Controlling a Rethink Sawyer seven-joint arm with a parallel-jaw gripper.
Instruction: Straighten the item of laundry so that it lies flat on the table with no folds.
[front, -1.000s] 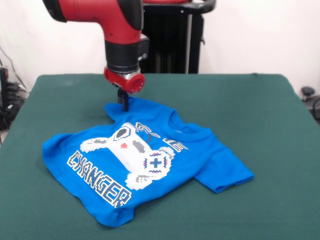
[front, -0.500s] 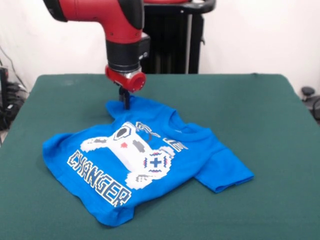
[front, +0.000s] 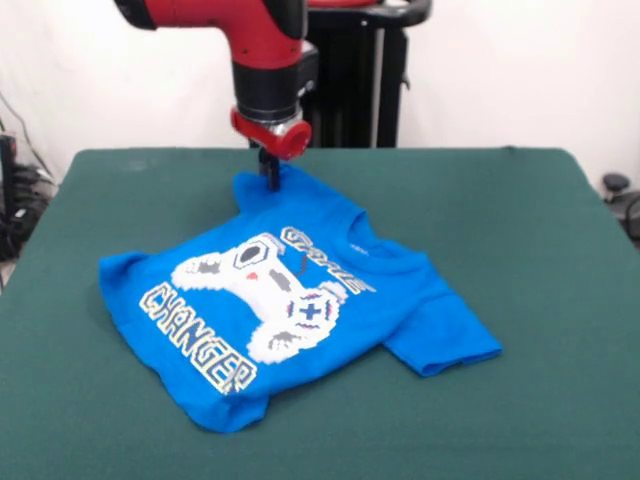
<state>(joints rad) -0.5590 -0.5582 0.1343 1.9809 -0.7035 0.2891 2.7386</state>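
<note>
A bright blue T-shirt, the item of laundry, lies print side up on the dark green table. Its white game-controller print and "GAME CHANGER" lettering show. My gripper is shut on the shirt's far sleeve, pinching the cloth near the top of the garment. The fabric rises slightly toward the pinch. The other sleeve lies out to the right. The hem near the front edge curls under a little.
A black pedestal stands behind the table's far edge. Cables and dark equipment sit beyond the left edge, and a dark object lies past the right edge.
The gripper has moved up the picture and slightly right, dragging the sleeve with it. The whole shirt slid that way and its body stretched out flatter.
</note>
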